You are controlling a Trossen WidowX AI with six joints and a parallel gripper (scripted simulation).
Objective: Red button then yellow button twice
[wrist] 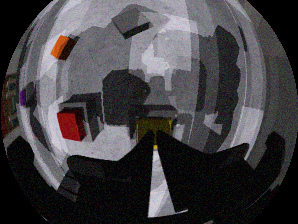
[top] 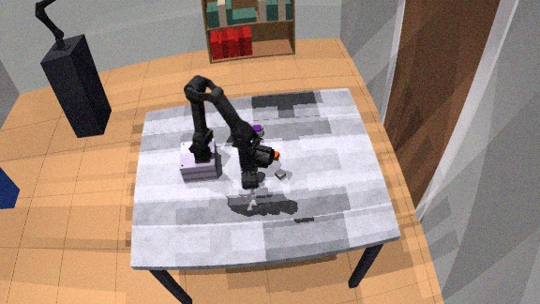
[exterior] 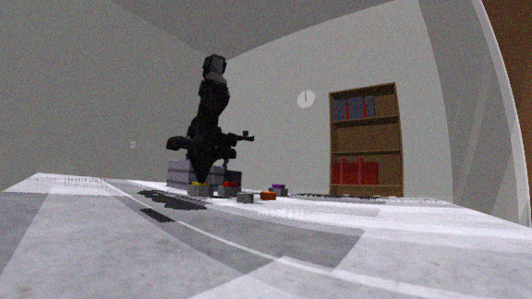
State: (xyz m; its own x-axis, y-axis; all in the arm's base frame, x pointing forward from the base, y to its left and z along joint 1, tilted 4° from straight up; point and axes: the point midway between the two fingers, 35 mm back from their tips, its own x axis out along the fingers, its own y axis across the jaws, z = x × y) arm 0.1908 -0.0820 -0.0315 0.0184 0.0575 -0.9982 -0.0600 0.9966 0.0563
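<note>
Grey and white patches covered the bench (top: pixel 328 225), the largest thing in the top view, filling the middle of the frame on dark legs. On it, left of centre, the black arm (top: pixel 220 108) rose from a pale lilac base block (top: pixel 199 165), arched toward the upper middle of the frame and came down again to the bench near the centre. In the exterior view the arm stood as a dark column left of centre, narrowing to a point low over the buttons.

The claw (wrist: pixel 156 137) was drawn narrow with nothing between its fingers; in the wrist view the two dark fingers met in a thin wedge at the lower middle of the frame, their tips right at the yellow button (wrist: pixel 154 127). The exterior view showed that same yellow button (exterior: pixel 200 188) directly under the claw's tip, and I could not tell whether the tip touched the cap or only hung just over it.

The red button (wrist: pixel 71 124) lay at the middle left of the wrist view, beside the yellow one but apart from it; in the exterior view it sat just right of the yellow button. Further right in that view came a grey block (exterior: pixel 245 197), an orange block (exterior: pixel 268 196) and a purple button (exterior: pixel 278 188), in a loose row. In the wrist view the orange block showed at the upper left and the grey block near the top centre.
</note>
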